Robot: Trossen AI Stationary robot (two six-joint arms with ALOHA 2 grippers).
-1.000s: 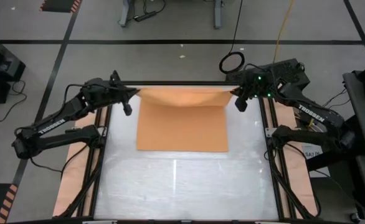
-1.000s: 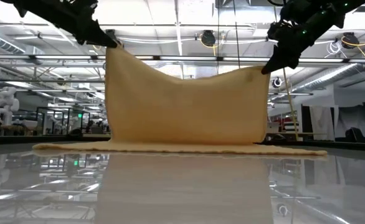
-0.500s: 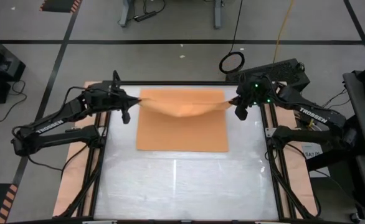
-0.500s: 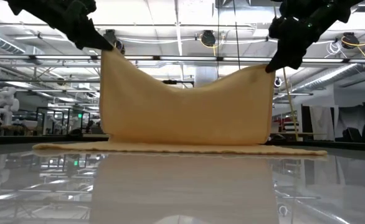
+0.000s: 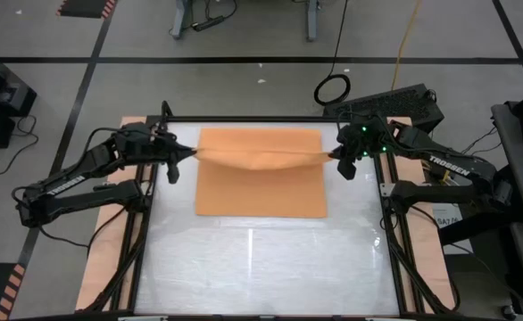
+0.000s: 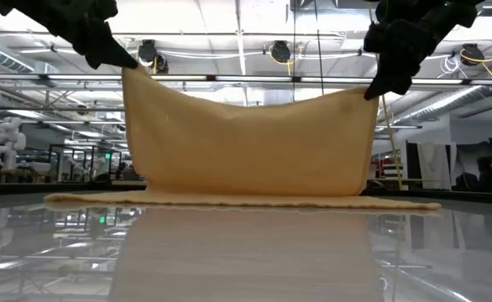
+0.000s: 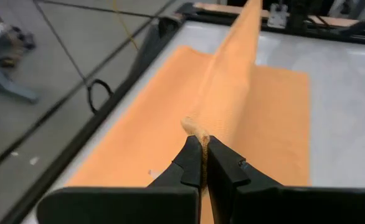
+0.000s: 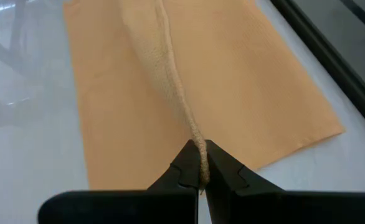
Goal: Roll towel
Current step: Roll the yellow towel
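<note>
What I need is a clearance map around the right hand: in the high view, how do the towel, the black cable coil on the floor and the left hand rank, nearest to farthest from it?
1. towel: touching; one lifted corner is pinched in the shut right hand.
2. black cable coil: on the floor just beyond the table's edge, on the right side.
3. left hand: across the table, shut on the towel's opposite lifted corner.

- towel [image 5: 260,183]: plain orange-tan, no print, fine woven texture close up
- table [image 5: 261,267]: glossy white top, black frame round the edge
- my left gripper [image 7: 202,155]: black fingers
- my right gripper [image 8: 200,163]: black fingers
- my arms: dark, white lettering; green lights on the right one
- floor [image 5: 244,36]: grey, black tape lines
</note>
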